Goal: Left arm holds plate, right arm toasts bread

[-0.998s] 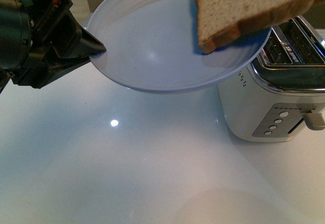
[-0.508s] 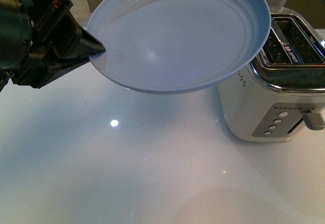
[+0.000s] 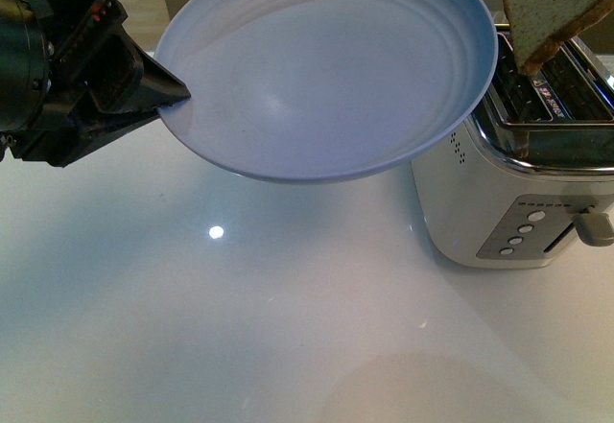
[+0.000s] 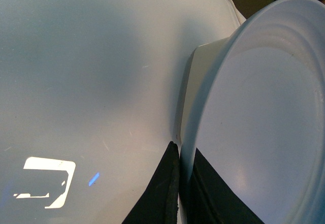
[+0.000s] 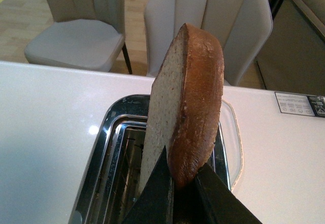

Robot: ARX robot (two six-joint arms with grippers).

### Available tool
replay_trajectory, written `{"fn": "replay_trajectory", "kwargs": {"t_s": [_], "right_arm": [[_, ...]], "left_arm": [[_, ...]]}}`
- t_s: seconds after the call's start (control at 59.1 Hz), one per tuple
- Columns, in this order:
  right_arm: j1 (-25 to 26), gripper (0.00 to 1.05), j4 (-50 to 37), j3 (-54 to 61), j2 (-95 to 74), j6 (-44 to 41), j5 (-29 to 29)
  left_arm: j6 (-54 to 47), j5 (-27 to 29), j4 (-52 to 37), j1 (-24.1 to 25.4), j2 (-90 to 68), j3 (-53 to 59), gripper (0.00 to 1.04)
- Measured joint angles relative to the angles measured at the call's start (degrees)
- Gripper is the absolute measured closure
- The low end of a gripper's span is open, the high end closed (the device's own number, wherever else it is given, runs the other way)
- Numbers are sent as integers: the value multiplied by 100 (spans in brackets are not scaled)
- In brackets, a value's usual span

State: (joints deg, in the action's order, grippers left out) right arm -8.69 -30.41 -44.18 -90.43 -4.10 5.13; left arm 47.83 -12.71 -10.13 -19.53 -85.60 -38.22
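Observation:
My left gripper (image 3: 177, 92) is shut on the left rim of the pale blue plate (image 3: 326, 68) and holds it tilted above the white table. In the left wrist view its black fingers (image 4: 172, 183) pinch the plate's rim (image 4: 189, 148). The plate is empty. The slice of brown bread (image 3: 552, 6) hangs at the top right, just above the toaster's slots (image 3: 537, 92). In the right wrist view my right gripper (image 5: 184, 183) is shut on the bread's crust edge (image 5: 195, 102), holding the slice upright over the open chrome slot (image 5: 122, 168). The right gripper itself is out of the front view.
The white and chrome toaster (image 3: 518, 183) stands at the right, with a lever (image 3: 595, 226) and several buttons on its front. The plate's rim overlaps its left top corner in the front view. Beige chairs (image 5: 76, 26) stand beyond the table.
The bread left the plate a second ago, went out of view, and is now back at the top right above the toaster. The plate has shifted slightly left.

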Motion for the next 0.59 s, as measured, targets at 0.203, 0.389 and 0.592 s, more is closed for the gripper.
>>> {"fn": "replay_trajectory", "kwargs": {"t_s": [0.203, 0.389, 0.592], "right_arm": [[-142, 102, -107, 101, -28, 44, 4], [-173, 102, -109, 164, -22, 133, 4], [-245, 102, -24, 315, 125, 151, 4]], "left_arm": [[0, -17, 0, 20, 0, 44, 102], [0, -42, 0, 20, 0, 70, 102], [0, -42, -2, 20, 0, 77, 102]]}}
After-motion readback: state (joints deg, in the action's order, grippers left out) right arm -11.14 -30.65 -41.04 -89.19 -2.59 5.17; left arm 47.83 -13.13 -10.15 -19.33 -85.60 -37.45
